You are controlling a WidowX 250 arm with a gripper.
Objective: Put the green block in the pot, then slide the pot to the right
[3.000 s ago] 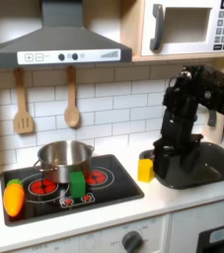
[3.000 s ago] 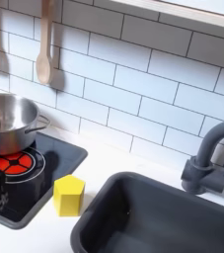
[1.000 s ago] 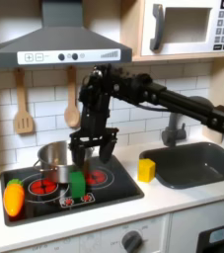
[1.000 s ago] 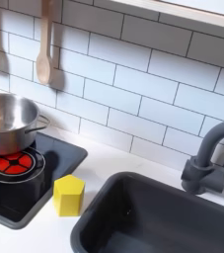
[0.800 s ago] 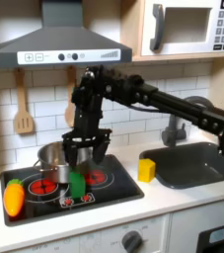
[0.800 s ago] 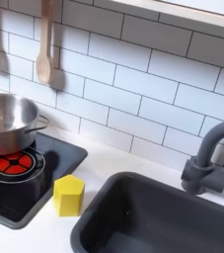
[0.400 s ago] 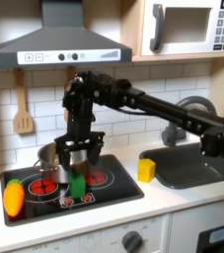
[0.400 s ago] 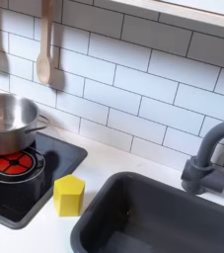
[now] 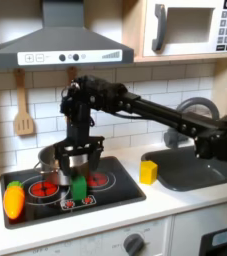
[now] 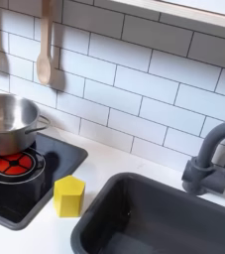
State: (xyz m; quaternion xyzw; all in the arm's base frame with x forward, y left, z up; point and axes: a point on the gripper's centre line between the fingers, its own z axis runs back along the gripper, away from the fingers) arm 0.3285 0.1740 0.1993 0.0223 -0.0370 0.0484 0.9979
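In the first exterior view the black arm reaches across the toy kitchen, its pincer [image 9: 76, 161] hanging with fingers spread apart just above the green block [image 9: 78, 187]. The green block stands upright on the black stovetop [image 9: 115, 190], just in front of the silver pot [image 9: 55, 160], which sits at the back between the two burners. An orange toy [image 9: 14, 199] lies at the stovetop's left edge in the first exterior view. A yellow block [image 10: 69, 195] stands on the tabletop [image 10: 109, 164] between stovetop and sink [image 10: 164, 220].
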